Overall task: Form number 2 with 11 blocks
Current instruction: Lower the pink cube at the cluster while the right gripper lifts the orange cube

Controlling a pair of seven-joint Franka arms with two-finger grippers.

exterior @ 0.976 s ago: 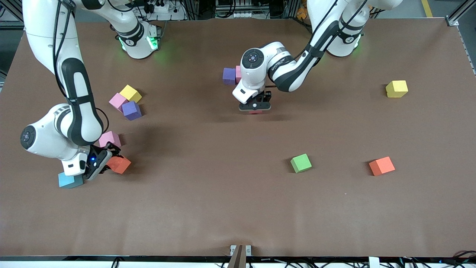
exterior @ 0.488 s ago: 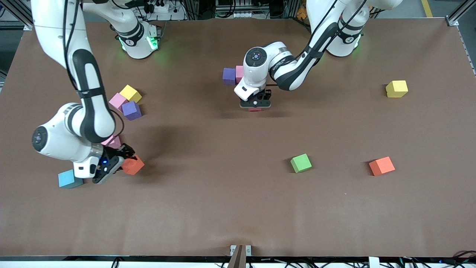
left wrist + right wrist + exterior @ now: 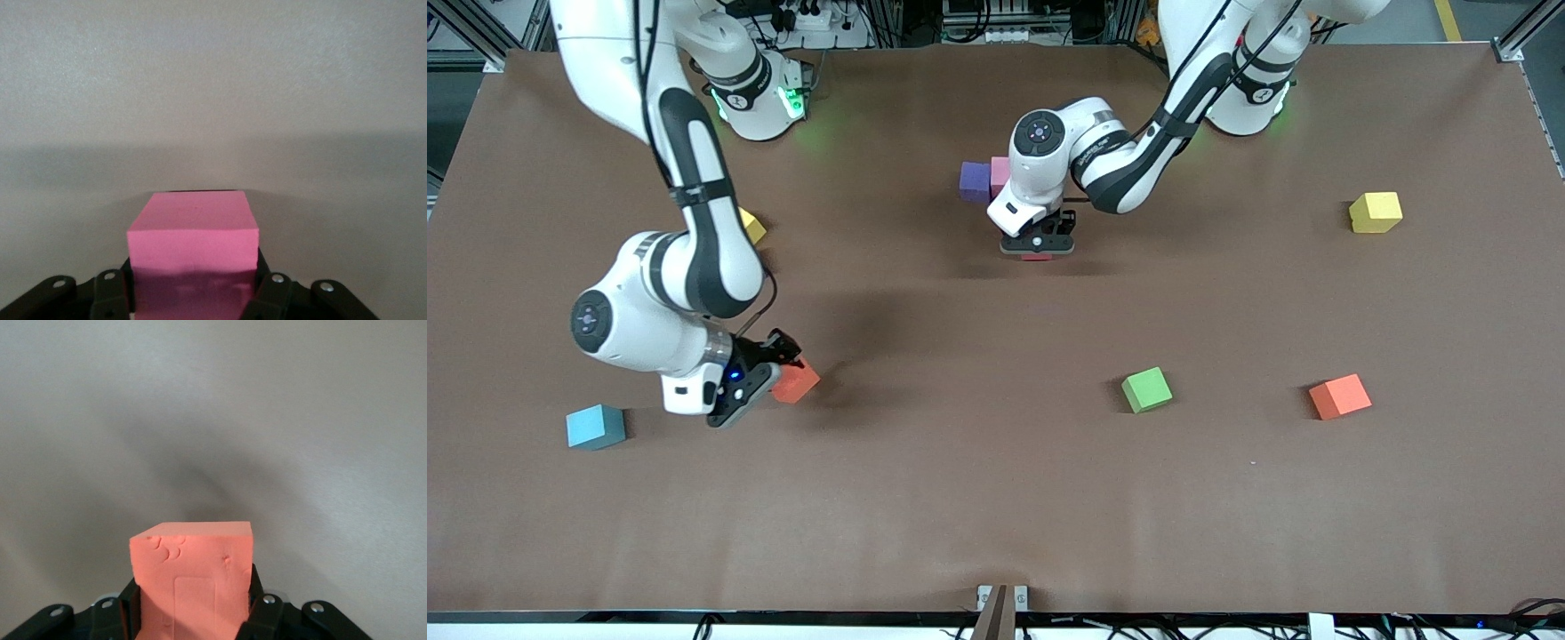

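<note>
A pink matte foam cube is clamped between the fingers of the left gripper, low over the brown table just beside a purple foam cube and a second pink foam cube near the robots' bases. An orange-red foam cube is clamped in the right gripper, held over the table toward the right arm's end. With the green foam cube as dial centre in the front view, an orange foam cube lies at three o'clock, a light blue foam cube at nine o'clock, a yellow cube near two o'clock. Another yellow cube is partly hidden by the right arm.
</note>
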